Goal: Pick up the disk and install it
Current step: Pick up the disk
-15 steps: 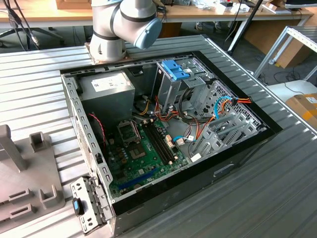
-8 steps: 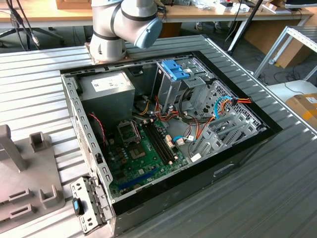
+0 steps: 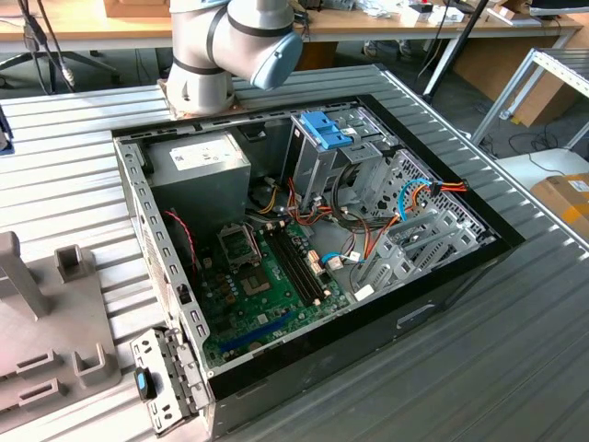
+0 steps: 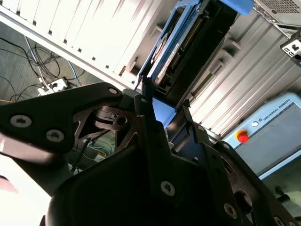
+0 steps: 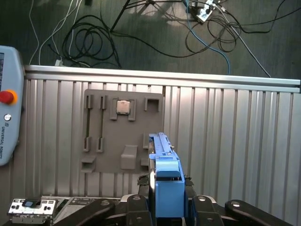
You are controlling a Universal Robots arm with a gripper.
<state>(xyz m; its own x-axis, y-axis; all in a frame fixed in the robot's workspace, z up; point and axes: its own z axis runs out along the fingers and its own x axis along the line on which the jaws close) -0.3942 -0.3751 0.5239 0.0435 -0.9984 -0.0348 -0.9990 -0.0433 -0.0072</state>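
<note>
Holding the disk (image 4: pixel 165 51) firm and straight is the job right now, I think. In the second wrist view the claw (image 4: pixel 162 107) is closed on the disk's blue-edged end, with its black fingers (image 4: pixel 146 113) on each side. The disk sticks out away from the claw, and the ribbed metal counter (image 4: pixel 70 28) is behind it. To do this well, the claw should squeeze evenly and keep the disk level, so it does not slip or twist. I cannot tell if the disk is fully free of what lies under it.

In the first wrist view the disk (image 5: pixel 162 150) points toward a grey tray (image 5: pixel 101 141) that lies flat on the counter, near one edge. A small square chip (image 5: pixel 123 107) sits in one pocket of the tray. A control box (image 5: pixel 7 106) with a red button is by that same edge. Past the edge, the dark floor has loose cables (image 5: pixel 94 37), well apart from the disk.

In the exterior view an open computer case (image 3: pixel 386 322) sits in the middle of the counter. Inside it are a green board (image 3: pixel 258 304) and a tall metal cage (image 3: pixel 317 170) with a blue latch (image 3: pixel 324 129) on top. The arm's base (image 3: pixel 207 78) stands on the counter just behind the case. The room has wooden desks (image 3: pixel 92 23) and a cardboard box (image 3: pixel 566 198).
</note>
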